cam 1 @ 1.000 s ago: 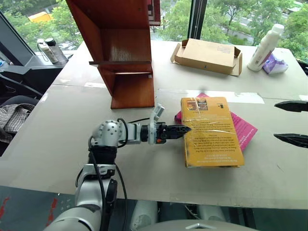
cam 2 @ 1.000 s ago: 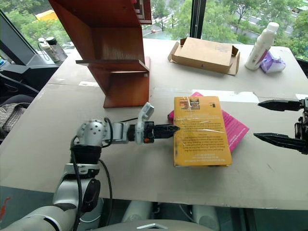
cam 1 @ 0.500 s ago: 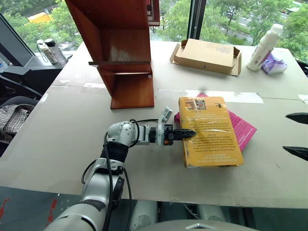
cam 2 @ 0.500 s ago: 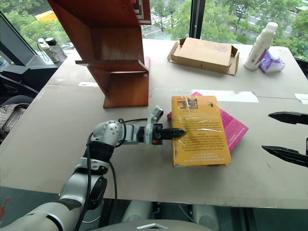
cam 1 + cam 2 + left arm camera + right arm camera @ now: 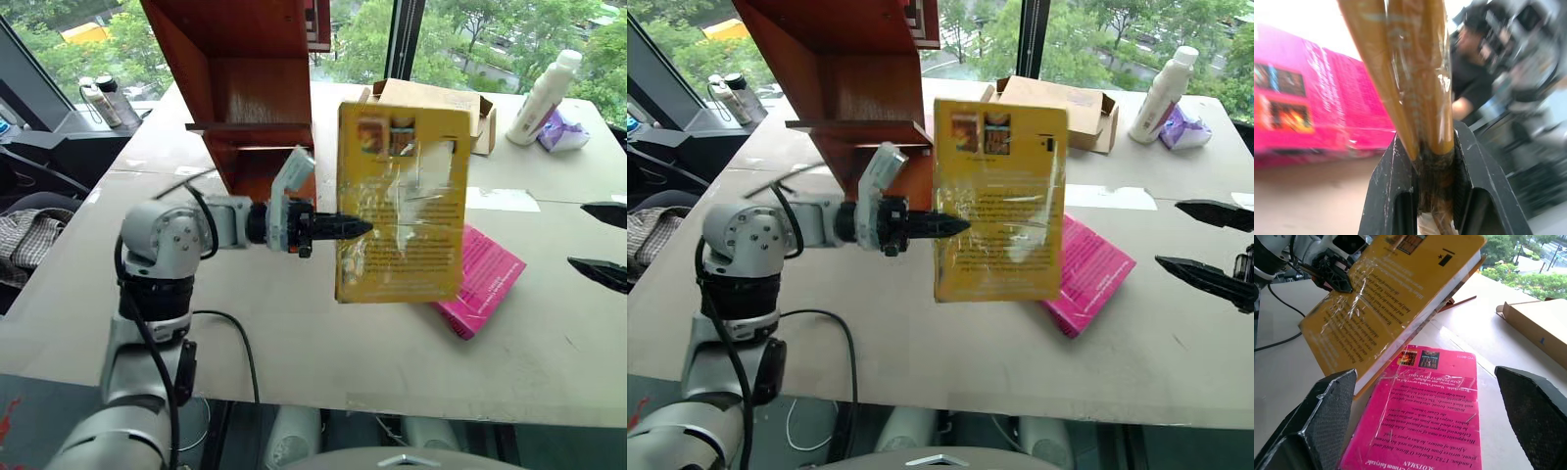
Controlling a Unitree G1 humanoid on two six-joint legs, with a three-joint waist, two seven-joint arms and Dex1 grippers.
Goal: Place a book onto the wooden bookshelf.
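Left gripper [image 5: 355,229] is clamped on the left long edge of the book [image 5: 402,201], which hangs upright in the air above the table [image 5: 294,333], just right of the wooden bookshelf [image 5: 235,88] and over the pink book [image 5: 485,279]; right gripper [image 5: 1190,242] stands wide open and empty, well off to the right. Judgement: thick paperback, fairly heavy and stiff, but the glossy wrap looks slippery. A pinch at one edge leaves the far side free to sag or swing, so a deeper mid-edge hold seems safer.
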